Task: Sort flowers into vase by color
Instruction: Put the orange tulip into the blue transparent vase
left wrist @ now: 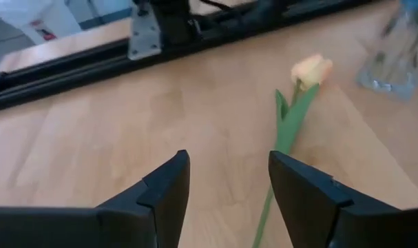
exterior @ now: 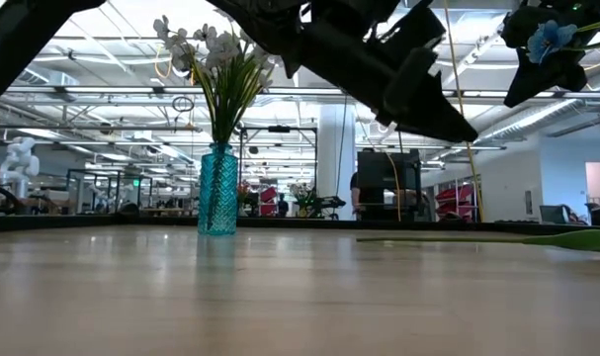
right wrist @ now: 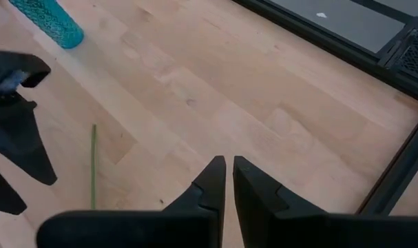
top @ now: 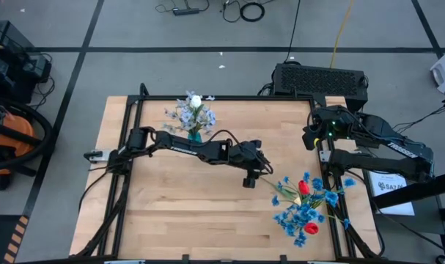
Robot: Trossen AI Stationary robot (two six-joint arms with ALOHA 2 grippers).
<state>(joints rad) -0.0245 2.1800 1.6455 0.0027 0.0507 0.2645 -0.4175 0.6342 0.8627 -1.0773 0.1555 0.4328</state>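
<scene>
Dark fingers (left wrist: 164, 200) of your left gripper (left wrist: 229, 193) fill the near edge of the left wrist view, spread wide with bare wood between them and nothing held. Just past the gap lies a cream-yellow tulip (left wrist: 310, 69), flat on the tabletop (top: 171, 213), its green stem running back toward the right-hand finger; whether the stem touches that finger, you cannot tell. From above, your left arm reaches from the left edge across the middle of the tabletop, elbow near the vase, and the left gripper (top: 249, 178) sits right of centre, pointing toward the right edge. Your right arm is folded back at the far right corner, mostly off the wood, and the right gripper (right wrist: 229, 180) hangs over bare wood with its fingers (right wrist: 210, 182) nearly together, only a thin slit showing, gripping nothing. A teal vase (top: 195, 134) stands upright near the middle of the far edge and carries pale blue-white sprays (top: 184, 116) plus one white bud (top: 196, 100). A clear glass vase of flowers stands toward the near right corner: bright blue sprays (top: 299, 215) and two red tulips (top: 304, 186), stems crossing. In the low view the vase (exterior: 217, 190) stands clear of the arm overhead, and a green stem (exterior: 566, 238) lies flat at the right.
</scene>
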